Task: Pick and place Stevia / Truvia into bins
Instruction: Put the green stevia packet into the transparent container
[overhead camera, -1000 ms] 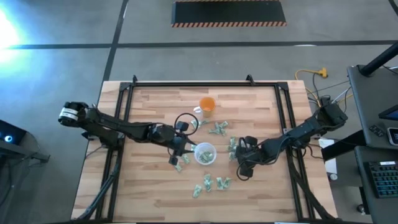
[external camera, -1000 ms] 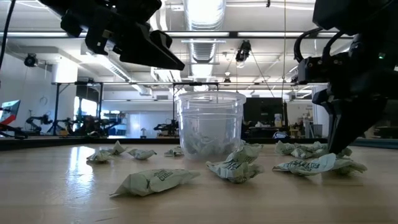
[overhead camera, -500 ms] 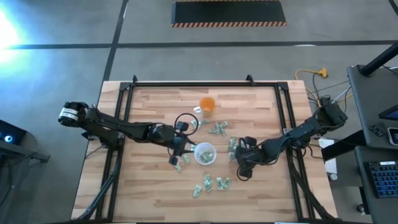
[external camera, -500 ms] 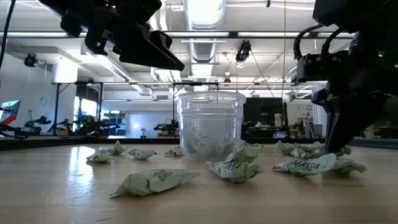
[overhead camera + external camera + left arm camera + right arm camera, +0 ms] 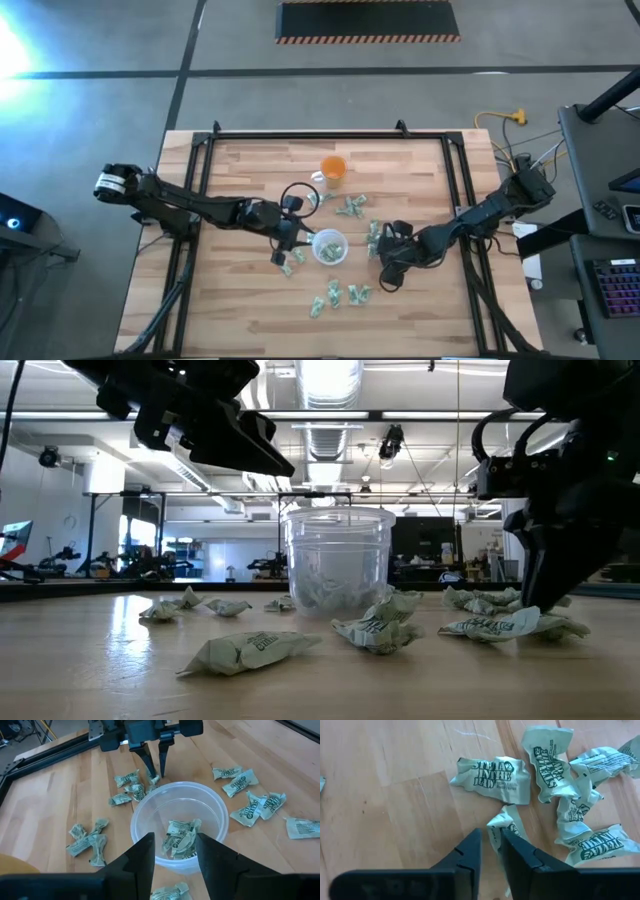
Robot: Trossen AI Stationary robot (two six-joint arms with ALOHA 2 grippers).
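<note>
The clear round bin (image 5: 330, 247) stands mid-table with several crumpled Stevia sachets (image 5: 181, 837) in it. More pale green sachets lie loose on the wood to its right (image 5: 374, 235), left (image 5: 292, 262) and near side (image 5: 335, 297). My left gripper (image 5: 175, 855) hangs open and empty above the bin's left side. My right gripper (image 5: 491, 847) points steeply down over the right-hand cluster. Its fingers stand a little apart, with the end of one crumpled sachet (image 5: 500, 822) at the gap. My right gripper comes from above, slanting in from the table's right, its fingertips (image 5: 161, 770) down at a sachet that lies on the wood. The fingers themselves hide the spot, so I cannot tell whether they touch the sachet.
An orange cup (image 5: 333, 170) stands toward the far edge behind the bin. A dark cable loop (image 5: 298, 195) shows at my left arm. Black frame rails (image 5: 200, 200) run along the table's left, right and far sides.
</note>
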